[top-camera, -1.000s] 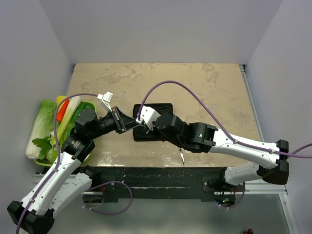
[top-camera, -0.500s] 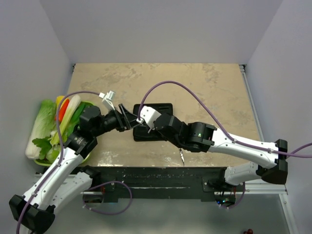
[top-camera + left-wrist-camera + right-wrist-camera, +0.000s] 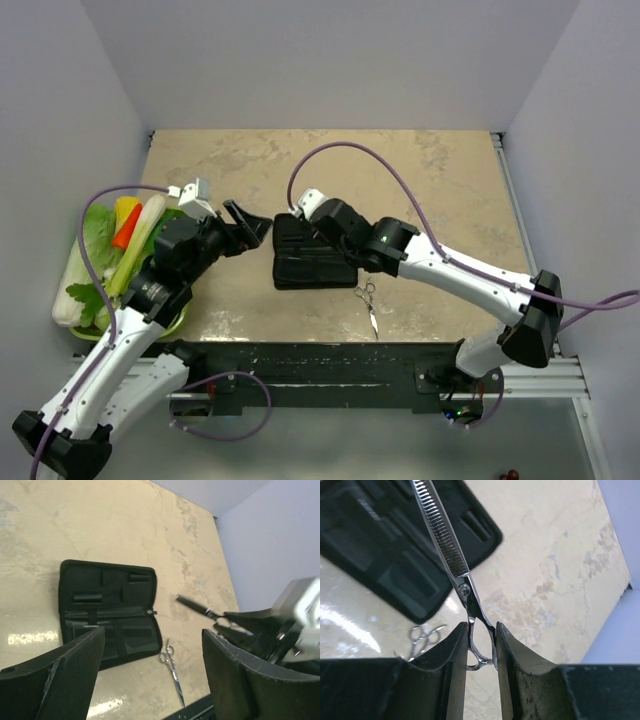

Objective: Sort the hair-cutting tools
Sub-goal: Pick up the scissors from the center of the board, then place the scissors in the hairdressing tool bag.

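An open black case (image 3: 305,255) lies flat in the middle of the table. My right gripper (image 3: 300,212) hovers over its far edge. In the right wrist view it (image 3: 481,640) is shut on the ring handles of toothed silver scissors (image 3: 447,545), whose blade points out over the case (image 3: 385,545). A second pair of silver scissors (image 3: 368,300) lies on the table just right of the case's near corner, also visible from the left wrist (image 3: 172,667). My left gripper (image 3: 248,222) is open and empty, left of the case (image 3: 107,612).
A green bowl of vegetables (image 3: 110,260) sits at the table's left edge, beside my left arm. The black front rail (image 3: 320,360) runs along the near edge, close to the loose scissors. Grey walls enclose the table on three sides.
My left gripper has opened and drawn back left, away from the case. The right arm has swung toward the case's far edge, still holding the toothed scissors, uncovering the case and loose scissors.
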Robot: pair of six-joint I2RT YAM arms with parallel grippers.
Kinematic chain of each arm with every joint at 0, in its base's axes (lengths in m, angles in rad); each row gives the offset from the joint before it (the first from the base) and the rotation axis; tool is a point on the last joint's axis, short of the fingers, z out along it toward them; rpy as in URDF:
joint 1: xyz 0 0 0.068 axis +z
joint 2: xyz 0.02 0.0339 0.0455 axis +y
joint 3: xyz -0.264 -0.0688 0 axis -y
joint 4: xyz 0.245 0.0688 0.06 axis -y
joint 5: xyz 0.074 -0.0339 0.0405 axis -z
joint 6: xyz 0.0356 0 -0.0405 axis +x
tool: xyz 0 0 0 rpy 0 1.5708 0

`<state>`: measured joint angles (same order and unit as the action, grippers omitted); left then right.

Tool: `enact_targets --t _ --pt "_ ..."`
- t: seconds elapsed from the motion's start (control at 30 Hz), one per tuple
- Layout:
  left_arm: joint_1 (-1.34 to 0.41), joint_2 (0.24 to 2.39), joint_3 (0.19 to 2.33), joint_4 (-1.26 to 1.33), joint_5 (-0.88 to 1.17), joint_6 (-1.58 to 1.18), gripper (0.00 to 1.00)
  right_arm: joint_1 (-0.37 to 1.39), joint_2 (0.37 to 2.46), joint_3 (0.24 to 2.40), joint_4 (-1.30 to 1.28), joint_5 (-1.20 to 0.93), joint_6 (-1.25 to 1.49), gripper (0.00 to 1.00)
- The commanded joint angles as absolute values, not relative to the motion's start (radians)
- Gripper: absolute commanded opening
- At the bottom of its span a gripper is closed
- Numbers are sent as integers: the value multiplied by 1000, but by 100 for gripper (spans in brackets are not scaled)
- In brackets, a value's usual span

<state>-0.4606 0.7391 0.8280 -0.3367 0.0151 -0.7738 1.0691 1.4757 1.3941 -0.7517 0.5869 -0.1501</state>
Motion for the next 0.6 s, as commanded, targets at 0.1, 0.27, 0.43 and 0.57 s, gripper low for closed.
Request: enact_targets --t 0.1,0.27,0.43,0.57 --pt "-460 860 663 -86 -71 -779 83 928 1560 1489 -750 643 -267 26" --pt "-460 952 588 98 -115 -785 83 867 1653 1563 -779 598 -305 25" --pt "-457 1043 560 205 -147 -762 84 862 1701 1525 -795 607 -357 27" --pt "-454 1110 538 302 -141 -752 85 858 1704 1451 -784 582 -393 26"
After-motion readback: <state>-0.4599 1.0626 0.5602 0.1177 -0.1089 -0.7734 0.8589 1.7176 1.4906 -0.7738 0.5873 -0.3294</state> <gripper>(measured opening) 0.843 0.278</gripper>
